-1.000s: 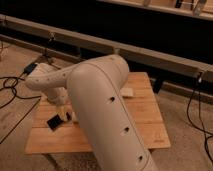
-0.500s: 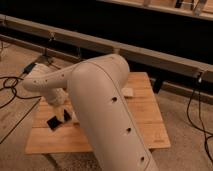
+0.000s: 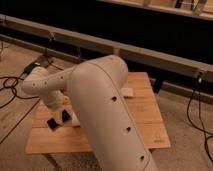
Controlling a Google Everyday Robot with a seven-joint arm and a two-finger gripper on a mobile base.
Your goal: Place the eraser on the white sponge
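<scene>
- The hand [image 3: 61, 114] is hanging low over the front-left part of the counter [image 3: 145, 120], its fingers standing apart.
- The eraser [image 3: 52, 122] is lying flat on the counter, just beside the hand.
- The white sponge [image 3: 128, 92] is resting well apart, near the counter's far edge.

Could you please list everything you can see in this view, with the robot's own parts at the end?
table: one, light wood, centre of the view
eraser: one, black, lying flat on the table's near left part
white sponge: one, cream-white, on the table's far part, beyond the arm
cables: several, black, on the floor at both sides of the table
ledge: one, pale, long, behind the table
arm: one, white, across the foreground, bending down to the table's left part
gripper: one, yellowish-tan, open, low over the table beside the eraser
</scene>
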